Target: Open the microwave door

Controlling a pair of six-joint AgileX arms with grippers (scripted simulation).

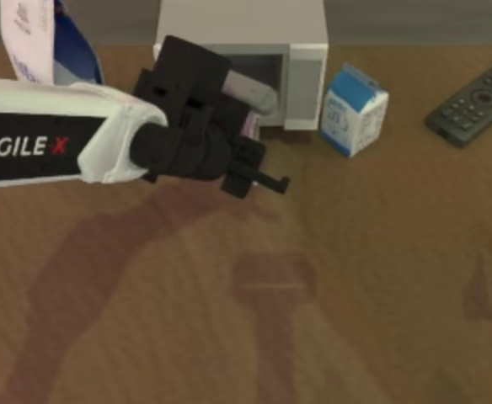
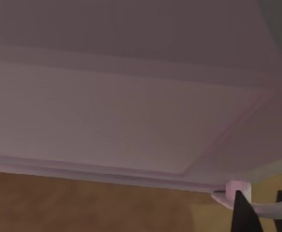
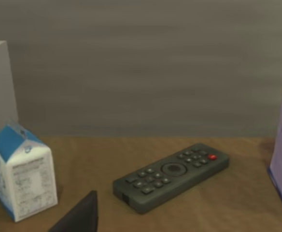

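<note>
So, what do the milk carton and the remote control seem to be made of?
The milk carton looks like matte printed paperboard: folded gable top, flat white and blue faces. The remote control looks like dark grey matte plastic, with moulded buttons, one red. As a rendering, both are guesses.

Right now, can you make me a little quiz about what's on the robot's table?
1. True or false: the remote lies at the table's right side.
2. What stands just right of the microwave? A) milk carton B) cup C) banana
3. Which arm is at the microwave door?

Key
1. True.
2. A, the milk carton.
3. The left arm; its end effector sits in front of the door, which looks partly swung out. The right arm is out of the top view.
</note>
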